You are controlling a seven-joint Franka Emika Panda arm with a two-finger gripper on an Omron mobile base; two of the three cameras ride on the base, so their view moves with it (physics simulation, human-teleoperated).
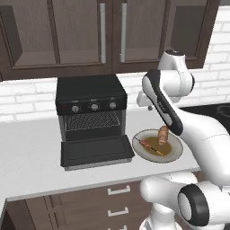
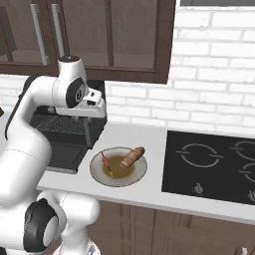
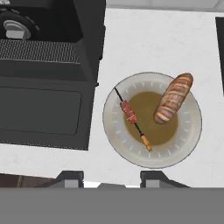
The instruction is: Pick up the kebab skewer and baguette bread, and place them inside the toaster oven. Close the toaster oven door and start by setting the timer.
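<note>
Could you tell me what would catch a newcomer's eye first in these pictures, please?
Probably the round plate on the white counter, carrying the golden-brown baguette bread and, beside it, the thin kebab skewer. Just to its side stands the black toaster oven, its toaster oven door dropped open flat on the counter with the wire rack showing. The gripper hangs open above the plate, holding nothing.

Golden-brown baguette bread [image 3: 173, 98], red-orange kebab skewer [image 3: 133, 119], black toaster oven [image 1: 91, 101], seemingly brown-centred plate [image 3: 118, 142]
</note>
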